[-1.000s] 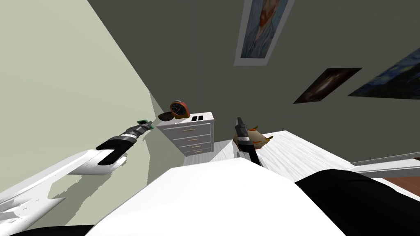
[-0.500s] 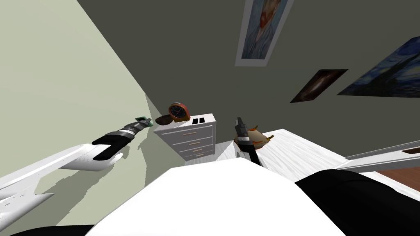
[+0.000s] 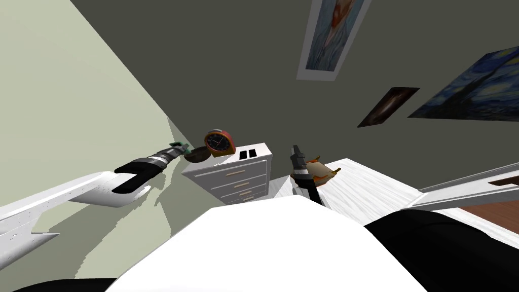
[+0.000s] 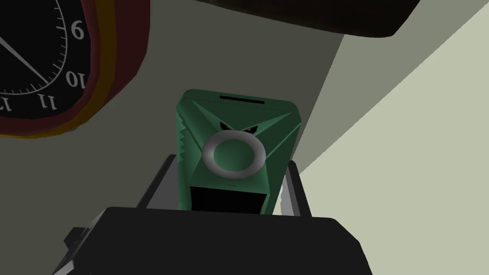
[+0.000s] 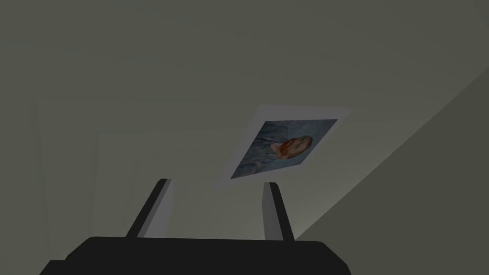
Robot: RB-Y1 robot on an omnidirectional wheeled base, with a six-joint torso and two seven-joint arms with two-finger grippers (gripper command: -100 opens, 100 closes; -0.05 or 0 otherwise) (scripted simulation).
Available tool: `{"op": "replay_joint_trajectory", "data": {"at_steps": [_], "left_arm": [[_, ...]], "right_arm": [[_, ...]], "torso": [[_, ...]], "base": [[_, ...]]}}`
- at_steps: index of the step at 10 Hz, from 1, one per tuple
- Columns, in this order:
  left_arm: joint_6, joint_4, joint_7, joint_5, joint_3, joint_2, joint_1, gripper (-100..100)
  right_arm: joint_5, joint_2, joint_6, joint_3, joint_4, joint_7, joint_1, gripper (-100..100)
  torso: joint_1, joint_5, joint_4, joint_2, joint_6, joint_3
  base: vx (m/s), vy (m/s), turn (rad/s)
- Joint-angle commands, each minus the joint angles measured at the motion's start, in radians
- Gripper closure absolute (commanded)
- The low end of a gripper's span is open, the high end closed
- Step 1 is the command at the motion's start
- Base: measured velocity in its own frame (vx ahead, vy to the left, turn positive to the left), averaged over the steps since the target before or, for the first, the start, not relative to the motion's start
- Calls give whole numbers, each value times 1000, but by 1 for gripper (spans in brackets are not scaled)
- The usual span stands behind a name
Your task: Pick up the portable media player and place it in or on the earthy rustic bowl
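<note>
The left hand (image 3: 181,147) is clamped on the sides of the green media player (image 4: 236,153), whose near end is hidden behind the hand's dark body. Just past the fingertips are the dark bowl (image 4: 310,16), cut off to a strip of rim, and a red-rimmed clock (image 4: 47,62), half out of frame. Both sit on a white dresser (image 3: 238,175). The right hand (image 5: 217,200) has its fingers spread apart.

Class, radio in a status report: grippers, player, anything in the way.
Left gripper shut on green player, near dark bowl. Right gripper open, idle. Clock close beside bowl.
</note>
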Motion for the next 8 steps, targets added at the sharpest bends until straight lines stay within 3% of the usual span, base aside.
{"op": "replay_joint_trajectory", "data": {"at_steps": [1, 2, 3, 7, 8], "left_arm": [[4, -6, 18, 25, 8, 31, 10, 100], [5, -6, 10, 17, 6, 21, 7, 100], [5, -7, 12, 18, 8, 24, 7, -100], [5, -7, 12, 18, 8, 24, 6, -100], [5, -7, 12, 18, 8, 24, 6, 0]], "right_arm": [[0, 0, 0, 0, 0, 0, 0, 0], [0, 0, 0, 0, 0, 0, 0, 0], [0, 0, 0, 0, 0, 0, 0, 0], [0, 0, 0, 0, 0, 0, 0, 0], [0, 0, 0, 0, 0, 0, 0, 0]], "torso": [[0, 0, 0, 0, 0, 0], [-1, 0, 0, -1, 0, 0], [-4, 0, 0, 4, -2, 2], [-9, -1, 3, 12, -2, 7], [-9, -1, 3, 12, -2, 7]], "base": [[164, 116, -93], [82, 54, -35], [15, 11, -3], [2, 1, 0], [0, 0, 0]]}}
